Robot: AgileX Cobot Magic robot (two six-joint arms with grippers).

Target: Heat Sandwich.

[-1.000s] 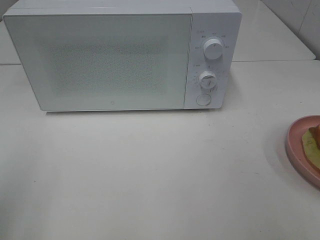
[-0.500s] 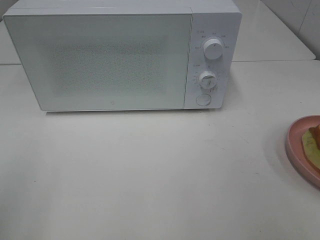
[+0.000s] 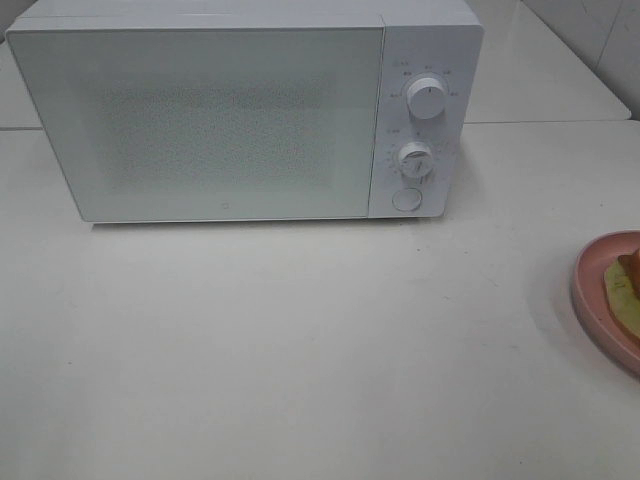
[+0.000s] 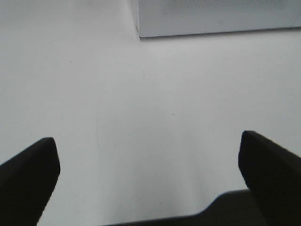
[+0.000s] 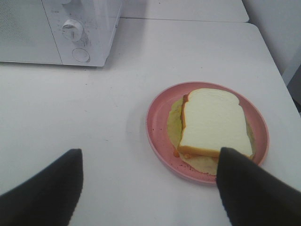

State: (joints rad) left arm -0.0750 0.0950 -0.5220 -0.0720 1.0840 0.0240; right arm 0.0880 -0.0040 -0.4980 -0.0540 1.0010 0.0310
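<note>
A: The sandwich (image 5: 212, 123) sits on the pink plate (image 5: 157, 136), lower right of the right wrist frame, microwave (image 3: 230, 120) shut at upper left.

B: Both sets of jaws wide, empty. Risk: squeezing soft bread squashes it.

Closed microwave (image 3: 245, 110), plated sandwich (image 3: 627, 290) beside

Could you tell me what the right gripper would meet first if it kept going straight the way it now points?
Probably the bare white table just short of the round pink plate; the right gripper hangs open, the white-bread sandwich slightly off its line. Depth is unclear.
</note>
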